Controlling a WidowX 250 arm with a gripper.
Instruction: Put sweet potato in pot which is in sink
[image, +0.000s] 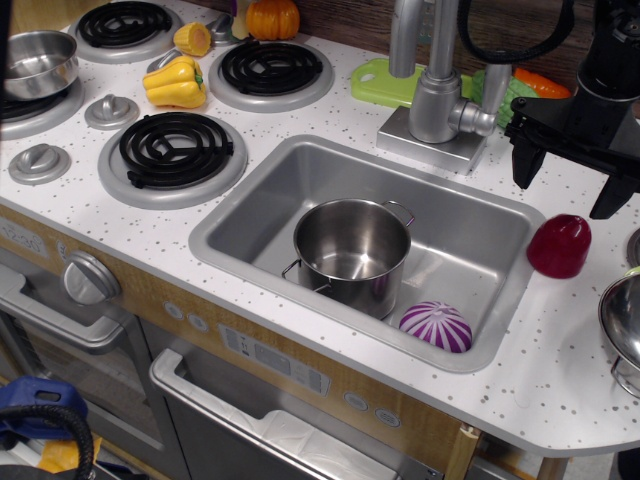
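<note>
The sweet potato (559, 245) is a dark red dome standing on the white speckled counter, just right of the sink (262, 205). The shiny steel pot (352, 252) stands upright and empty in the middle of the sink, with two loop handles. My black gripper (571, 197) hangs open above the counter at the upper right, its two fingers pointing down, just above and slightly behind the sweet potato. It holds nothing.
A purple-and-white striped ball (436, 326) lies in the sink's front right corner beside the pot. A silver faucet (435, 90) stands behind the sink. A yellow pepper (175, 82), burners, a steel pan (38, 62) and a steel bowl (624, 320) are nearby.
</note>
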